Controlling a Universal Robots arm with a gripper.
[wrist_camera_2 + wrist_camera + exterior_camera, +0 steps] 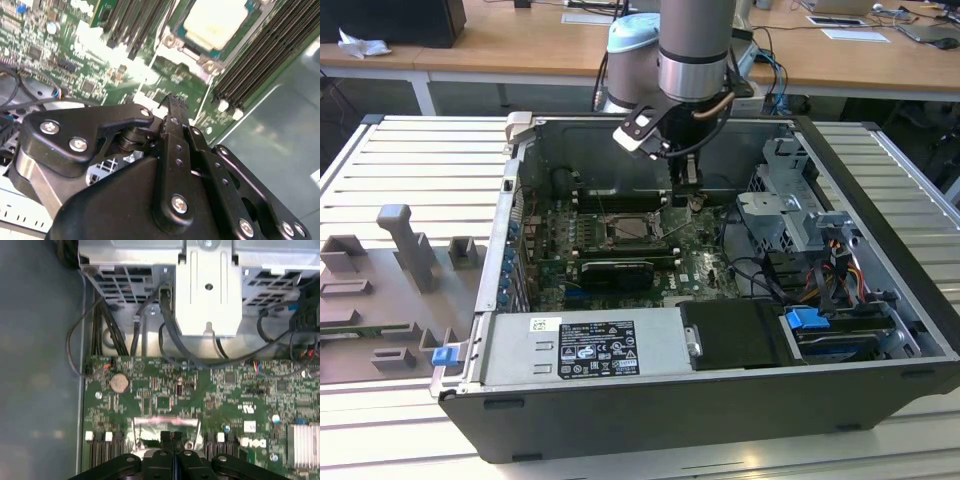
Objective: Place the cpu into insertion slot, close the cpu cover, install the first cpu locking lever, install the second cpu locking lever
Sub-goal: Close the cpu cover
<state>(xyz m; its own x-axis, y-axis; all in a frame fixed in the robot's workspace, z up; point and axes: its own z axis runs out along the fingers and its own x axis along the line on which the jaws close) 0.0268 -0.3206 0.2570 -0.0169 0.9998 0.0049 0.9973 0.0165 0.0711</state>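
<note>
The cpu (215, 22) shows its pale top, lying flat in the insertion slot (630, 229) on the green board inside the open computer case. Silver metal of the cpu cover (172, 41) frames the chip's near edge; whether it is latched down I cannot tell. My gripper (686, 200) hangs low over the board just off the slot, on the exterior view's right of it. Both wrist views show its black fingers (172, 107) pressed together with nothing visible between them, the tips (172, 436) close above the board at the socket's rim.
Long black memory slots (260, 55) flank the socket. A silver drive cage (790, 215) with cables stands on the exterior view's right, and a silver power supply (585, 345) lies along the front. The case walls (510, 230) enclose the board. A grey fixture (410, 245) sits outside.
</note>
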